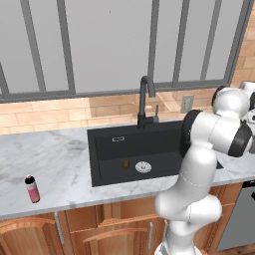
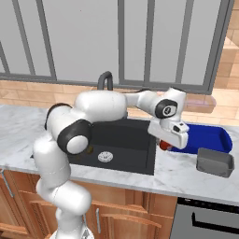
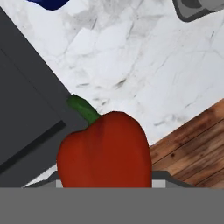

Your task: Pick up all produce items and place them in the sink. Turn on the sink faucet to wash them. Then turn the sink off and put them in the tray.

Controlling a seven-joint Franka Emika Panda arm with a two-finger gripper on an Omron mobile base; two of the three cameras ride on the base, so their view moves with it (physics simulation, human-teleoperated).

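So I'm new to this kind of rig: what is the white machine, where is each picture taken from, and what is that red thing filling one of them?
The white machine is a rendered robot arm on a base in a simulated kitchen. Two pictures come from cameras on that base, behind the arm to its left and right. The third looks along the tool from the hand itself.

The red thing is a red bell pepper with a green stem, held in the tool above the marble counter, just right of the black sink. A small brownish item already lies in the sink beside the silver drain. Behind the sink stands the black faucet. To the right sit a blue tray and a grey container; far left stands a pink bottle.
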